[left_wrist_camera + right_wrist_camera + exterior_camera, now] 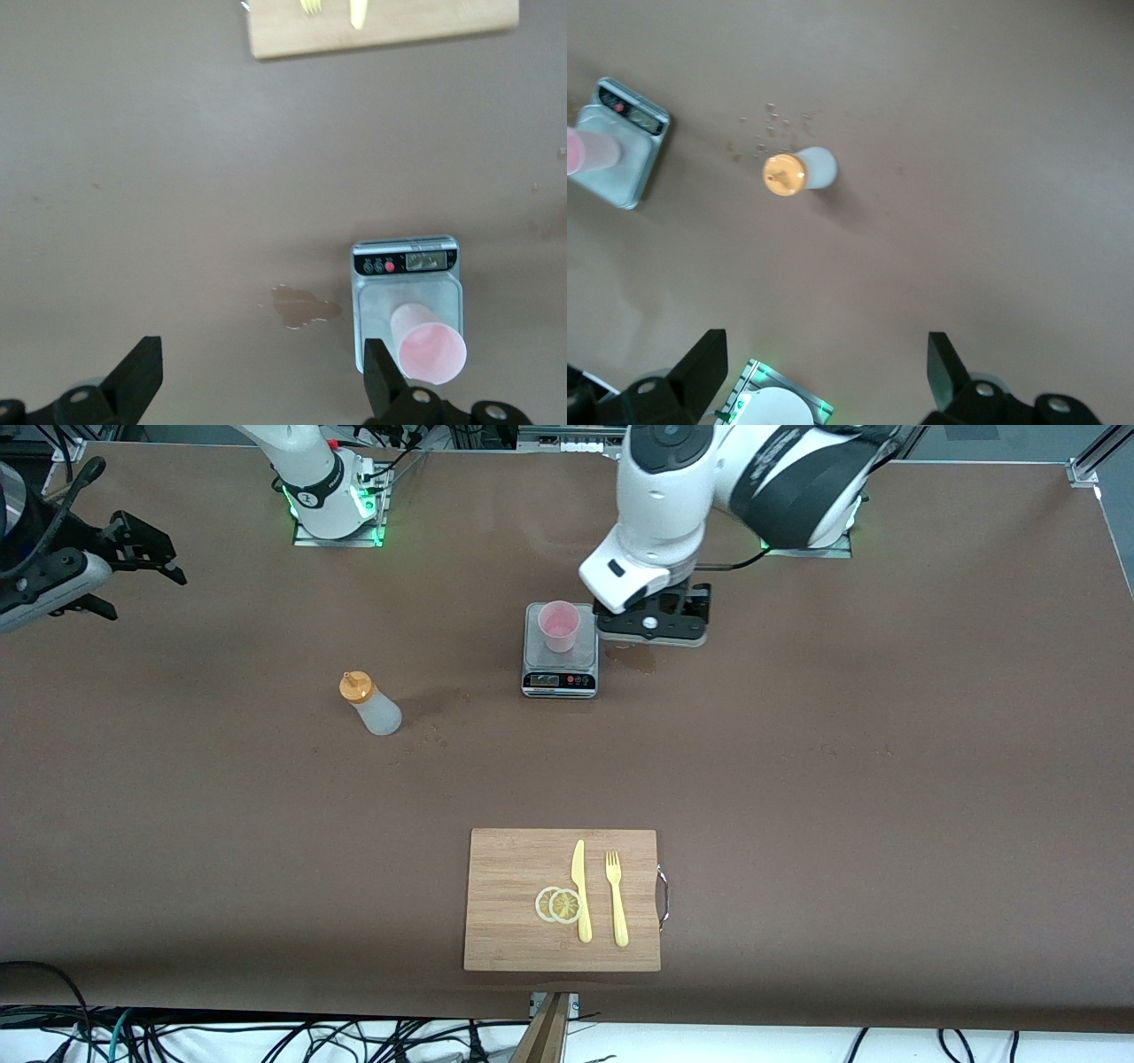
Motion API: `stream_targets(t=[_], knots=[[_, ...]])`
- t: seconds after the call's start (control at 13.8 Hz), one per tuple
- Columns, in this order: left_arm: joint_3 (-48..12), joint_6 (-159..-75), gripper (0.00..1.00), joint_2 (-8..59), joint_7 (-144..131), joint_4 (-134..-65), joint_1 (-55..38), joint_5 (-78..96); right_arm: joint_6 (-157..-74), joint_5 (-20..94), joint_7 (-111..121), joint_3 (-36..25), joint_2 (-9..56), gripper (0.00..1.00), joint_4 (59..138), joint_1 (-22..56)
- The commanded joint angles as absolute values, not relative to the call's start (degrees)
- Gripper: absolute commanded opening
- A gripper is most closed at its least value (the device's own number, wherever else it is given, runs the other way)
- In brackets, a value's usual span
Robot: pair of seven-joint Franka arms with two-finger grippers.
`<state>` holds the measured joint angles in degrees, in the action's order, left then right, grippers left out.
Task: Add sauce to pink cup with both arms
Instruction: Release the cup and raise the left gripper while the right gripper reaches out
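The pink cup stands upright on a small grey scale toward the robots' side of the brown tabletop, near the middle of its length. The left hand is high above the tabletop just beside the scale, on the side toward the left arm's end of the tabletop; in the left wrist view its fingers are spread wide and hold nothing, with the cup just beside one of them. A small wet patch lies on the tabletop between the spread fingers. The sauce stands on its own toward the right arm's end, a little nearer the front camera than the scale and well apart from it, bare tabletop on every side. The right hand is up over that end's edge, fingers wide apart and empty. A wooden cutting board with a knife, fork and lemon slices sits at the tabletop's near edge, well apart from the rest.
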<state>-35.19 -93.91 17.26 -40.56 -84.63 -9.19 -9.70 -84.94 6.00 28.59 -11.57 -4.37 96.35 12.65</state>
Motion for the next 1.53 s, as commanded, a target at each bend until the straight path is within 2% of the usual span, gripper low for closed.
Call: stream_targets(t=[0.0,0.15,0.29,0.44,0.58,0.73,1.02,1.24,1.45], knots=[[-34.9,-89.83,1.0,15.67,-32.13,-79.89,-4.33,-10.55,-85.77,10.79,35.48,-11.6,-2.38,1.0,96.24,11.69],[-28.87,-89.91,1.0,10.58,-23.51,-81.03,-2.64,-8.02,-89.63,13.96,43.11,-11.51,-1.85,1.0,99.65,10.11],[-18.34,-89.3,1.0,5.65,-15.95,-83.05,-3.34,-1.36,-92.54,16.6,53.04,-11.51,-0.71,1.0,102.64,8.62],[-8.66,-89.21,1.0,0.99,-3.32,-84.98,-3.43,3.59,-92.99,20.8,63.84,-11.51,2.53,1.0,103.44,5.99],[-2.05,-88.51,1.0,-1.22,5.5,-85.08,-3.25,3.87,-92.99,26.95,77.27,-11.51,7.44,1.0,103.54,2.66],[-0.09,-85.88,1.0,-0.35,6.77,-83.33,-1.68,3.43,-92.9,32.06,88.62,-11.51,11.32,1.0,104.06,0.19],[0.09,-86.04,1.0,0.26,6.59,-82.98,-0.44,3.34,-92.38,42.24,113.3,-11.51,19.75,1.0,105.47,-2.81],[-0.18,-82.02,1.0,2.55,5.8,-80.69,-0.7,4.04,-89.05,50.77,129.59,-11.51,28.01,1.0,106.26,-4.83],[-0.44,-82.18,1.0,4.39,5.89,-80.68,-1.06,3.34,-84.91,58.42,144.81,-11.6,34.7,1.0,107.66,-5.45]])
